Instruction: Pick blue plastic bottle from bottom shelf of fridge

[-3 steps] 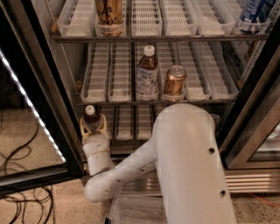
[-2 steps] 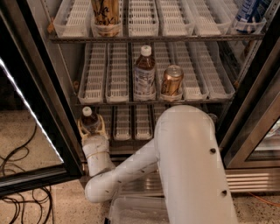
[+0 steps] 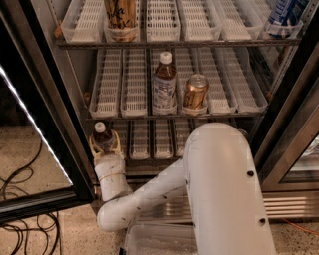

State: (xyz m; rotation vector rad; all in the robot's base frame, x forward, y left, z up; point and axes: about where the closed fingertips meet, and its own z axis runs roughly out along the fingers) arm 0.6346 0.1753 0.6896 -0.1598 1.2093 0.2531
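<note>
The fridge (image 3: pixel 47 99) stands open before me, its black-framed glass door swung out to the left. The blue plastic bottle (image 3: pixel 101 136), small with a white cap and dark contents, is at the left front of the bottom shelf (image 3: pixel 149 142). My gripper (image 3: pixel 104 145) is shut on the blue plastic bottle, with a pale finger on each side of its body. Only the bottle's cap and shoulder show above the fingers. My white arm bends up from the floor in front of the fridge base and hides the shelf's right part.
On the middle shelf stand a taller white-capped brown bottle (image 3: pixel 164 84) and a gold can (image 3: pixel 195 93). The top shelf holds a brown container (image 3: pixel 121 20) and a blue-white item (image 3: pixel 284 15). The door's light strip (image 3: pixel 30 119) is left; cables (image 3: pixel 20 199) lie on the floor.
The view has shifted slightly. The gripper still holds the small bottle at the left of the bottom shelf, with little visible movement.
</note>
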